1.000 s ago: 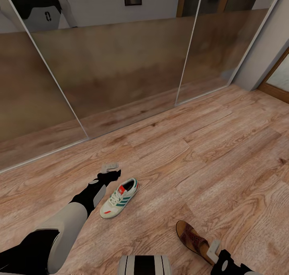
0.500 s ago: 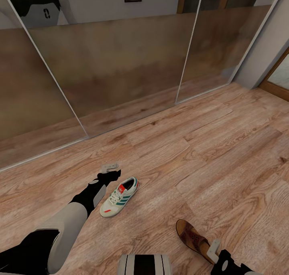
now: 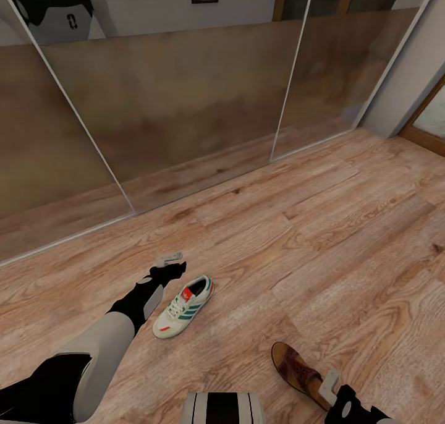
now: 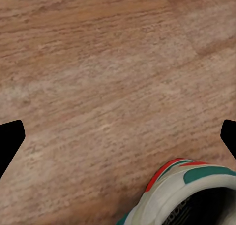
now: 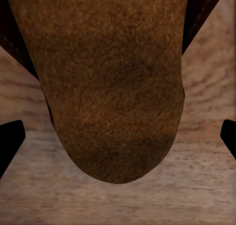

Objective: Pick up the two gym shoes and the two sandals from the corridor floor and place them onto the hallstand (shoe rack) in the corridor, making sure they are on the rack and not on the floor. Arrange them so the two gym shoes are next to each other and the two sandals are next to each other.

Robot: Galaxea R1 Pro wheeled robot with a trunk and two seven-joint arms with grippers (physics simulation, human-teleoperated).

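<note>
1 gym shoe point(image 3: 183, 306) lies on the corridor floor point(image 3: 321, 238); left gripper point(image 3: 170, 258) hovers just beyond its heel, fingers spread. 1 sandal point(image 3: 299, 372) lies right of the shoe, well apart; right gripper point(image 3: 329, 382) at its near end, spread.

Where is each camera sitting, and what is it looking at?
Head view: on the robot's head, looking down at the corridor floor; both arms show.
Left wrist view: by the left claw, facing the gym shoe; dark fingertips.
Right wrist view: by the right claw, over the sandal.
Head and left wrist views share the gym shoe.
</note>
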